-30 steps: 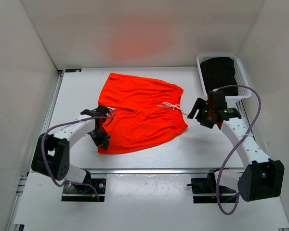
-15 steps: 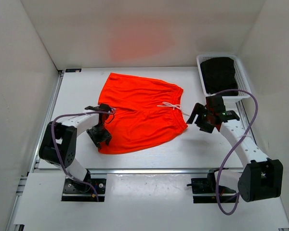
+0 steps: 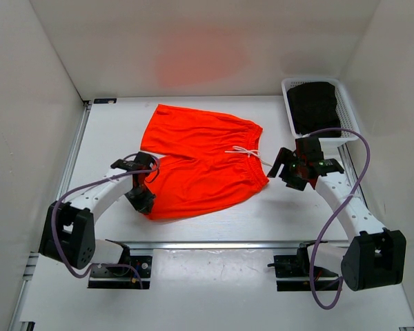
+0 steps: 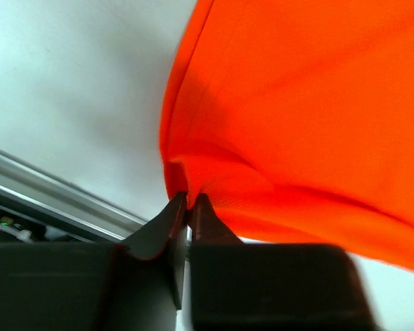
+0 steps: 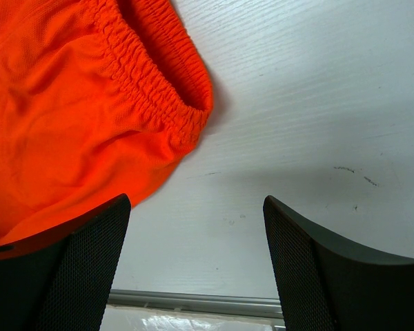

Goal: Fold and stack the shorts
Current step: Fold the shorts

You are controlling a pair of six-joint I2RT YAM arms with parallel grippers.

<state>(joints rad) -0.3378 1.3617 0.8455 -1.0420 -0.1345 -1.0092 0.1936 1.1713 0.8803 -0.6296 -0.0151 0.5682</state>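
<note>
Nearest the camera, at the lower left of the top view, the left gripper [image 4: 188,200] has its dark fingers pressed together on the hem corner of the shorts [image 3: 203,162]. The pinch only shows in the left wrist view, where the cloth rises from the tips in a taut fold. The bottom of that view is blurred. From above, the wrist hides the tips.

At the right of the top view the right gripper [image 5: 196,207] hovers just beside the waistband end. Its fingers are spread wide, textured pads facing each other, nothing between them. Part of the left finger overlaps the orange cloth in its own view; whether it touches, I cannot tell.

The shorts lie flat mid-counter [image 3: 110,131], thin neon-orange fabric, smooth apart from the gathered, ribbed elastic waistband. Their long axis runs left to right across the frame, the waistband at the right and the leg openings at the left. A white drawstring [image 3: 245,152] curls on the cloth by the waistband.

Farthest, in the upper right, a white basket [image 3: 287,96] holds something black that is hard to identify; a purple cable crosses its near edge.
</note>
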